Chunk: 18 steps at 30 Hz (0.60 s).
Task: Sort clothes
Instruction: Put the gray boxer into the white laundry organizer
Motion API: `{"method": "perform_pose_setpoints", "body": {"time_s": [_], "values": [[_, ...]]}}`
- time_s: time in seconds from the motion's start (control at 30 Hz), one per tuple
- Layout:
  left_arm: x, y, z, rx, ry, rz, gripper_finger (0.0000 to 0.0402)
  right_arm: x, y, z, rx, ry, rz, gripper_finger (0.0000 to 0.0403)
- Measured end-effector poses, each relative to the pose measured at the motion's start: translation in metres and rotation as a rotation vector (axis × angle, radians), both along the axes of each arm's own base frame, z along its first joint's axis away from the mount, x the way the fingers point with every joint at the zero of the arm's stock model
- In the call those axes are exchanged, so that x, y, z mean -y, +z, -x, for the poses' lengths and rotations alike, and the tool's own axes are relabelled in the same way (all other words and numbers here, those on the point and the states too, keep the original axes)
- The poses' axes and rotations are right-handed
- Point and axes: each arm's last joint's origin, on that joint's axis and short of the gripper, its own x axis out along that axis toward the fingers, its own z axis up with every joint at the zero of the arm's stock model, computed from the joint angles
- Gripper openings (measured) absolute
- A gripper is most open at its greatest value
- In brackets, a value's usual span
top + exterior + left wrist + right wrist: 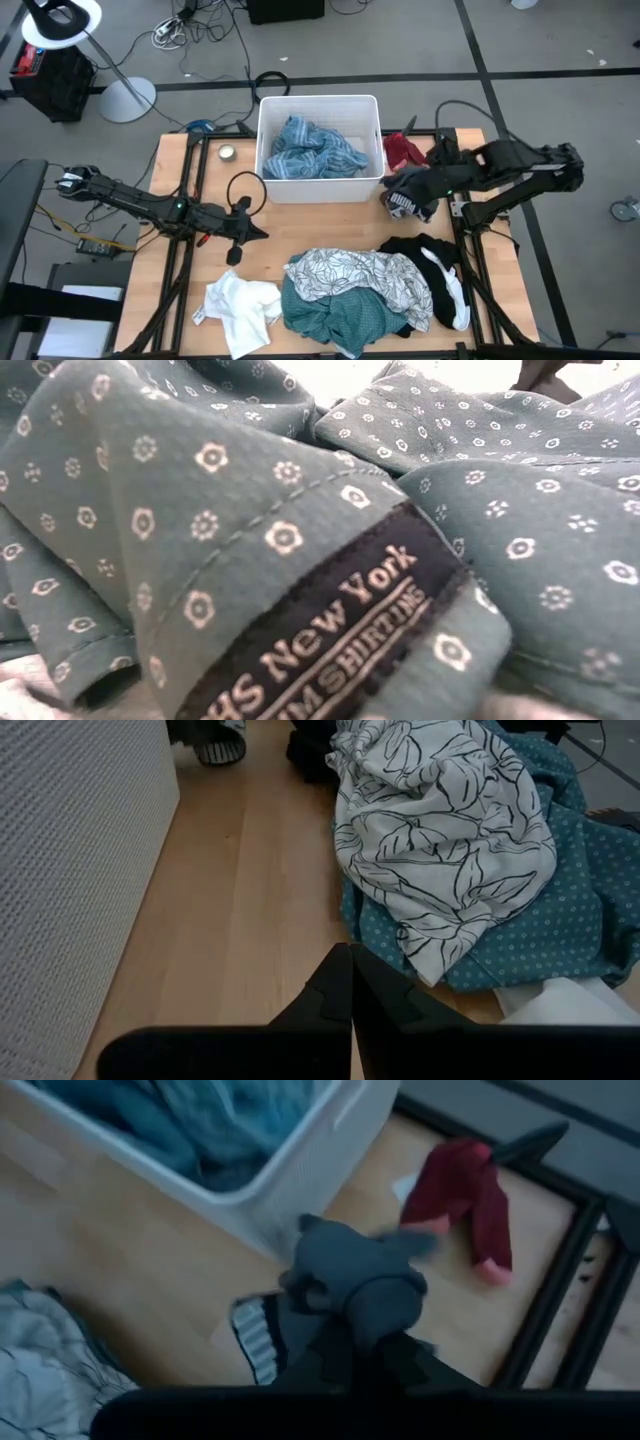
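My right gripper [402, 188] is shut on a dark grey garment with a striped band [405, 205], beside the white bin's right front corner. The white bin [268, 110] holds light blue and denim-blue clothes [310, 150]. A red garment [405, 150] lies on the table right of the bin. Near the front edge lie a leaf-print garment [360, 275], a teal one [335, 315], a plain white one [240, 310], a black one [430, 248] and a white sock [455, 295]. My left gripper [238, 228] is shut and empty, over bare table left of the pile. My right gripper pinches a bunched fold of the dark grey garment [360, 1285] between its two fingers, several layers together. The rest hangs loose beside the fingers, with the striped band [258, 1338] lowest. I cannot tell whether the garment touches the table.
The teal garment [300, 510] lies right in front of the low camera and fills its view. A small round object [227, 153] lies left of the bin. Bare wood [320, 225] shows between the bin and the pile. Black frame rails [195, 200] run along both table sides.
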Motion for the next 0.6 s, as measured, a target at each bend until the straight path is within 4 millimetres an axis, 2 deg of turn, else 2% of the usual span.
{"method": "perform_pose_setpoints", "body": {"time_s": [0.37, 0.6], "values": [[0.0, 0.0, 0.0, 0.002, -0.002, -0.003, 0.0004, 0.005, 0.043, 0.008, 0.137, 0.02, 0.144, 0.0001], [0.0, 0.0, 0.0, 0.004, -0.002, -0.004, 0.0004, 0.006, 0.067, 0.004, 0.186, 0.022, 0.243, 0.0001]]}}
